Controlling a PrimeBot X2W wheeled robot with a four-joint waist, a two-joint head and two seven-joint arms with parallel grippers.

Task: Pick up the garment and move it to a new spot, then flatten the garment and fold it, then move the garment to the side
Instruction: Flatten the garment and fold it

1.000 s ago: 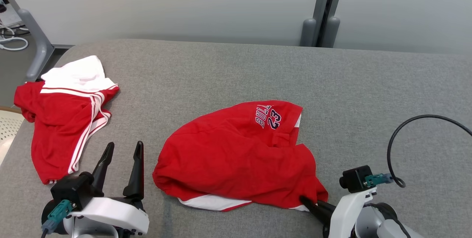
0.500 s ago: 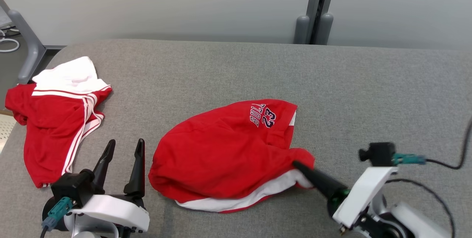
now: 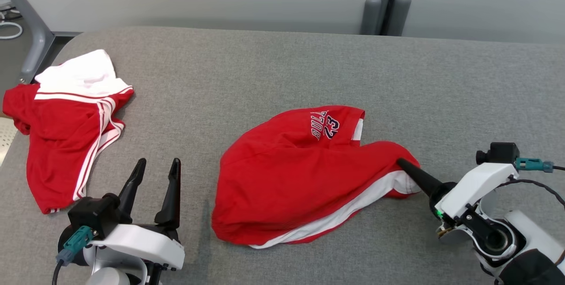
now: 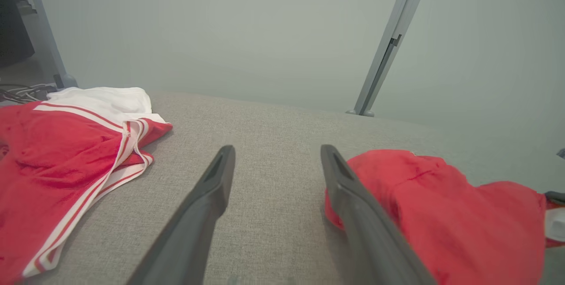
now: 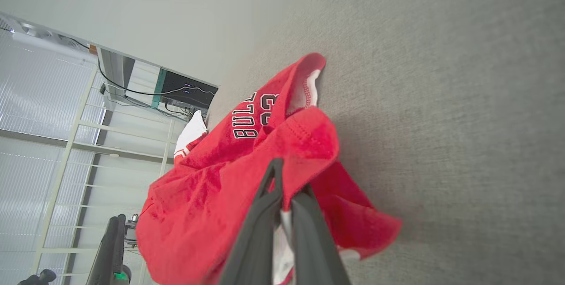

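The garment (image 3: pixel 291 166) is a crumpled red piece with a dark number print and white trim, lying mid-table. My right gripper (image 3: pixel 402 164) is shut on its right corner, which is stretched out and raised slightly off the cloth surface. In the right wrist view the garment (image 5: pixel 207 188) drapes away from the right gripper (image 5: pixel 284 183), red and white fabric pinched between the fingers. My left gripper (image 3: pixel 159 162) stands open at the lower left, empty, just left of the garment's edge. The left wrist view shows the left gripper (image 4: pixel 277 149) wide apart, with the garment (image 4: pixel 441 205) to its right.
A second red garment (image 3: pixel 66 135) with white stripes and a white panel lies at the table's left edge, also in the left wrist view (image 4: pixel 57 157). The grey fabric table (image 3: pixel 282 64) stretches far back. A grey post (image 3: pixel 388 7) stands behind it.
My right gripper closed on the garment's right corner and drew it up and rightward, exposing the white trim. The head camera shifted slightly. The left gripper stayed put.
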